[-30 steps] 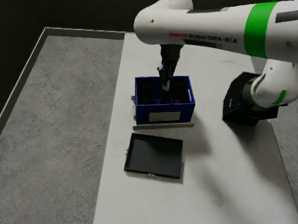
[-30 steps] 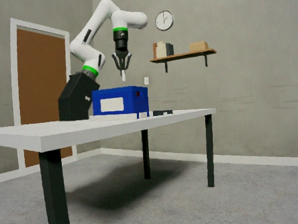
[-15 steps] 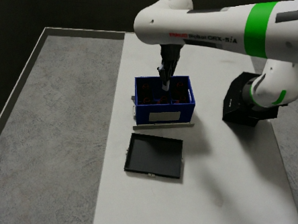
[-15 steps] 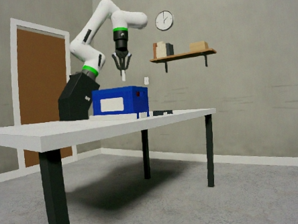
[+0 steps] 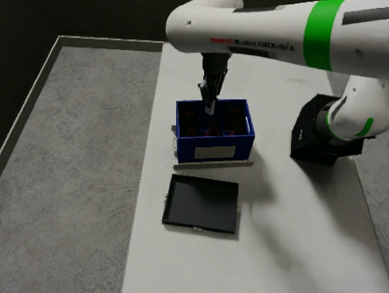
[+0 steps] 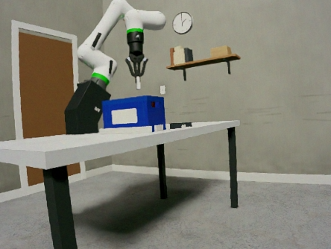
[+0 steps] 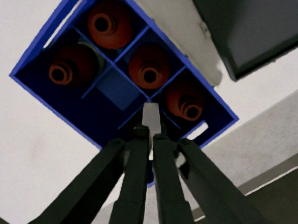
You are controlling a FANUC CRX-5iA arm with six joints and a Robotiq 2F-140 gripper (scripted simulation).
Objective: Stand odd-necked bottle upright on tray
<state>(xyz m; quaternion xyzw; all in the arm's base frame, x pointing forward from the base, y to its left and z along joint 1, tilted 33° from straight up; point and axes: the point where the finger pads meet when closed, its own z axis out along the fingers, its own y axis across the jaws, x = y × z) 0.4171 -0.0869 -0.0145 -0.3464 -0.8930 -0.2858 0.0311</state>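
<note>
Lying flat on the white table [image 5: 263,259] [image 6: 112,143], the black tray [image 5: 201,206] [image 6: 180,125] [image 7: 250,25] is seen lower down in the top view, apart from the blue crate [image 5: 243,149] [image 6: 155,113] [image 7: 55,112], with a pale strip [image 5: 213,165] between them. The crate is set upright. Five bottles are held in it. From left to right in the wrist view, four reddish ones can be made out: a first bottle [image 7: 82,65] at the left, a second bottle [image 7: 112,30] in the upper corner, a third bottle [image 7: 150,67] near the middle and a fourth bottle [image 7: 185,100] beside the handle slot; the fifth is hidden there. Which neck differs cannot be told. Above the crate, the gripper [image 5: 210,110] [image 6: 138,83] [image 7: 150,114] is pointed downward, its fingertips brought together with nothing gripped. Farther right in the top view, the arm is carried by a black base [image 5: 302,142] [image 6: 80,115].
</note>
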